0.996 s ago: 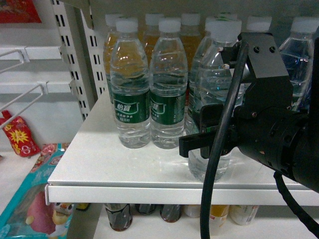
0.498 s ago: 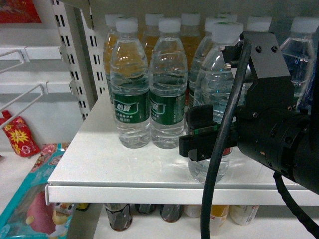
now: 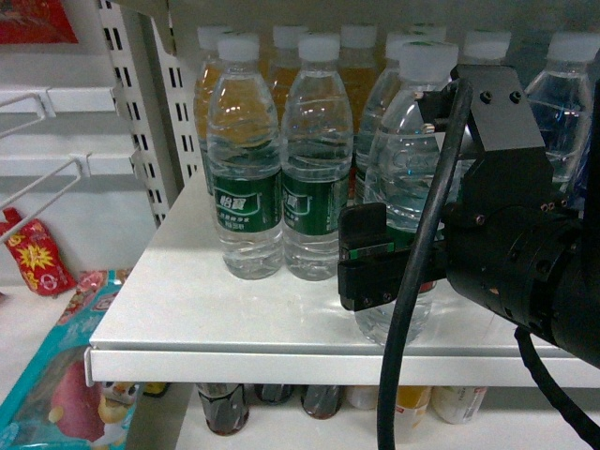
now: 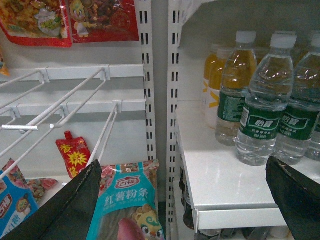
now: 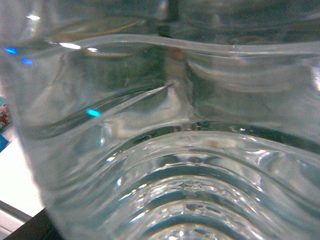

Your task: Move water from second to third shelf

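— Where is the water bottle (image 3: pixel 405 187) at this moment?

— It stands upright near the front edge of the white shelf (image 3: pixel 187 309), to the right of two other green-labelled bottles (image 3: pixel 281 159). The right end effector (image 3: pixel 375 258) is clenched around its lower middle; the right wrist view shows only ribbed plastic, very near.

— And the left end effector (image 4: pixel 185 195)?

— Spread wide, grasping nothing, beside the shelf, above a snack bag (image 4: pixel 130 205).
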Robot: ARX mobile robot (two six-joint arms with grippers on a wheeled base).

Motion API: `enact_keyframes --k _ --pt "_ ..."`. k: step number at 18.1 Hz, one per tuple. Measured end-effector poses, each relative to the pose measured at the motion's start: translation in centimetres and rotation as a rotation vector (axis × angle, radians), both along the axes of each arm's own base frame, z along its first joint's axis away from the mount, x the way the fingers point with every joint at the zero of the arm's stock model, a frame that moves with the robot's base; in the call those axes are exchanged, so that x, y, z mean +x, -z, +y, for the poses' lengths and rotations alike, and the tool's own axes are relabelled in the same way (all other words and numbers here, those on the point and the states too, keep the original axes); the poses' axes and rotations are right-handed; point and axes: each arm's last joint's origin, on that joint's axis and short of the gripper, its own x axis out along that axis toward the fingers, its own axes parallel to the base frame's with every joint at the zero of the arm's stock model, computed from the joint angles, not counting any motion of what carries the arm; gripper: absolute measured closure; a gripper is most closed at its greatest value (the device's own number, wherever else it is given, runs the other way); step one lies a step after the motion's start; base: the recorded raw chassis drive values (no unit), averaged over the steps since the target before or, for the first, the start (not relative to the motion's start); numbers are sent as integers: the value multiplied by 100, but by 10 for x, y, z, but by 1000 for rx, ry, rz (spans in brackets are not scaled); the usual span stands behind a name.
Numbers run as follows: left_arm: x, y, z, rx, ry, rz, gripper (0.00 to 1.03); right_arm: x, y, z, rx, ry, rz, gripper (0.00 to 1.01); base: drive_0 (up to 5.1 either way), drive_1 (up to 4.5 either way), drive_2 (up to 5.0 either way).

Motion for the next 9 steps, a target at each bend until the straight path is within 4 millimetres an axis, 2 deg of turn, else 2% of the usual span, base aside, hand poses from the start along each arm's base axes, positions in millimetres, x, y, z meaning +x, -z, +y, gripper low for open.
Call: enact_keyframes --k 4,9 --pt "0 0 0 0 0 0 5 -1 -2 -1 10 2 5 3 0 0 0" --pt "0 0 0 0 0 0 5 -12 -7 -9 29 0 12 3 0 0 0"
